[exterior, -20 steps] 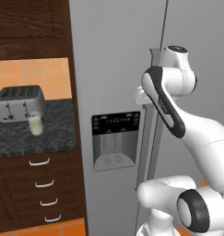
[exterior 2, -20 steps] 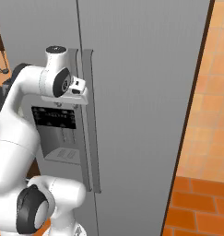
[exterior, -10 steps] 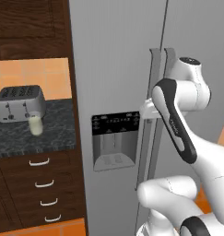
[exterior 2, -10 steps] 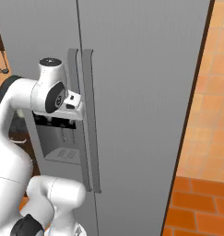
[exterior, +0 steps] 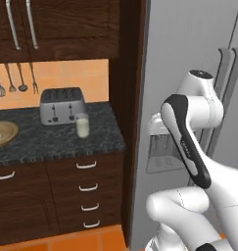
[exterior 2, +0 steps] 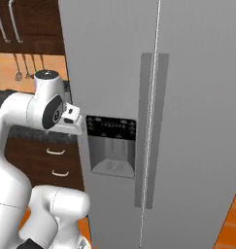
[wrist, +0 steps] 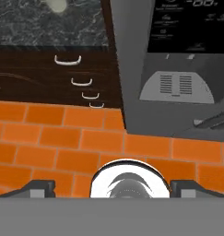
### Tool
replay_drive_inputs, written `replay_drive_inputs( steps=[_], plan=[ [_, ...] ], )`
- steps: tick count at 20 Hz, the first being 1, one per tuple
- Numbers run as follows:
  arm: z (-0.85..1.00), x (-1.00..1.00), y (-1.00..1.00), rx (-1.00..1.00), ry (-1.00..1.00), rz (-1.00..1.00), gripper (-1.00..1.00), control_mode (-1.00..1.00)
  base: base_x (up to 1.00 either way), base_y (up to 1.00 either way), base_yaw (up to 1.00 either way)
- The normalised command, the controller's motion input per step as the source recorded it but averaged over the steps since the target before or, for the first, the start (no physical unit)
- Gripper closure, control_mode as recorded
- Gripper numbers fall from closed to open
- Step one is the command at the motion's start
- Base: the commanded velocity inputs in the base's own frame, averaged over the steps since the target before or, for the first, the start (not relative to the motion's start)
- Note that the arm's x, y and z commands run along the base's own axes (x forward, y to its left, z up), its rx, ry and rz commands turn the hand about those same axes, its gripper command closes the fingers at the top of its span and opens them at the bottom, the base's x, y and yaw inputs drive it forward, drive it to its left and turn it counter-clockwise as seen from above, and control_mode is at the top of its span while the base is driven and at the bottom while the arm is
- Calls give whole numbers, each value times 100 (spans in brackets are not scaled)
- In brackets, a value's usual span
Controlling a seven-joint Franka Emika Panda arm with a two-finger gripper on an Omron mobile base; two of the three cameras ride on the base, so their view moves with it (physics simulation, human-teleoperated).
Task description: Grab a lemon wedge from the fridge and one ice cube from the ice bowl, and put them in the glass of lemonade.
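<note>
Claw (wrist: 114,186): fingers (wrist: 37,186) spread wide, far apart at the bottom corners of the hand view. Nothing between them. It faces down at the floor (wrist: 49,138), orange brick, bare below it.

Fridge (exterior 2: 187,73): grey, both doors shut, the seam running straight between them. In the hand view its lower front stands ahead of the claw and to the right. Dispenser (exterior 2: 112,146): black panel over a grey recess, ahead-right of the claw and close; from the right base view the hand sits just beside its left edge, level with the panel. Whether they touch, cannot tell. Handles (exterior 2: 151,126): two long vertical bars, beyond the dispenser from the claw, apart from it.

Glass (exterior: 82,125): pale creamy liquid, upright on the counter (exterior: 52,139), well away from the claw, past the fridge's left side. In the hand view it is a pale blur at the far top left.

Toaster (exterior: 61,105): silver, just behind the glass, farther from the claw.

Bowl (exterior: 0,133): light wood, shallow, on the counter left of the toaster, farthest from the claw. Contents too small to make out.

Drawers (exterior: 86,191): dark wood with curved pulls, under the counter; in the hand view ahead-left of the claw.

Utensils (exterior: 15,81): hang on the orange wall above the bowl.
</note>
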Motion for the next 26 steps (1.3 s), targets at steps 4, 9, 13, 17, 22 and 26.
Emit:
replay_drive_inputs(
  steps=[4, 9, 13, 17, 22, 26],
  plan=[
    [0, 0, 0, 0, 0, 0, -100, 100, 29, 100, 3],
    [0, 0, 0, 0, 0, 0, -100, 100, 59, 100, 12],
    [0, 0, 0, 0, 0, 0, -100, 100, 85, 89, 3],
    [0, 0, 0, 0, 0, 0, -100, 100, 69, 70, 0],
    [0, 0, 0, 0, 0, 0, -100, 100, 77, 11, -4],
    [0, 0, 0, 0, 0, 0, -100, 100, 81, 0, -7]
  ],
)
